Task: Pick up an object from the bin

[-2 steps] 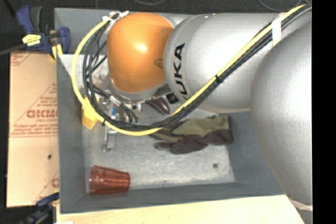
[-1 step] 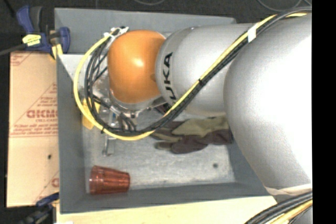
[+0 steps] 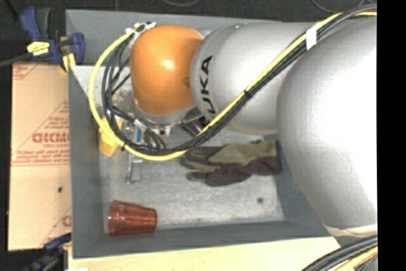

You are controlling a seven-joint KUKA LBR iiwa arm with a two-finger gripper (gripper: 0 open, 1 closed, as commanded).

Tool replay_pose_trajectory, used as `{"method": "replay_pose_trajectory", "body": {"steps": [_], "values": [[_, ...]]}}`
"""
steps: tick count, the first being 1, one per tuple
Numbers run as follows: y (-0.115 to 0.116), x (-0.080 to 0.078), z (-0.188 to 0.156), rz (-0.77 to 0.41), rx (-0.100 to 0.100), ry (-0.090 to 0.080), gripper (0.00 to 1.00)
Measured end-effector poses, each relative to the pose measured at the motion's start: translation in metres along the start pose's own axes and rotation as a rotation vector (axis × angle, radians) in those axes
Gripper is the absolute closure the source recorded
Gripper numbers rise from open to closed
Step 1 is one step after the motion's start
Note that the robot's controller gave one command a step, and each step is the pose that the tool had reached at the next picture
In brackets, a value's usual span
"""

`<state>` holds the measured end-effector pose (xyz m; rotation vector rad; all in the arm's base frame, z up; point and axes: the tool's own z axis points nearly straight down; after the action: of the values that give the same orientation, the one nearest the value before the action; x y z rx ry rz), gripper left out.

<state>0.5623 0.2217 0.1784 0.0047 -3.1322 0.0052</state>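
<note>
fingers [image 3: 133, 172] over bin [image 3: 82, 212] floor, left side | clenched or released: cannot tell | red cup [image 3: 131, 218] on its side nearby, apart

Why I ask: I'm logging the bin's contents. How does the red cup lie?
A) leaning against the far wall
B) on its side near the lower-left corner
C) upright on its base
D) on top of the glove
B: the cup lies on its side on the floor of the bin by the lower-left corner, apart from the glove.
</note>
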Motion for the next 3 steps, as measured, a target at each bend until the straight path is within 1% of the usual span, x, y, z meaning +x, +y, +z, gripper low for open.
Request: {"method": "replay_pose_trajectory", "body": {"steps": [1, 2, 3], "values": [[-0.027, -0.014, -0.006, -0.141, -0.008, -0.032, 0.0], [-0.028, -0.028, -0.024, -0.149, -0.001, -0.003, 0.0], [-0.056, -0.041, -0.033, -0.118, -0.011, -0.042, 0.0]]}}
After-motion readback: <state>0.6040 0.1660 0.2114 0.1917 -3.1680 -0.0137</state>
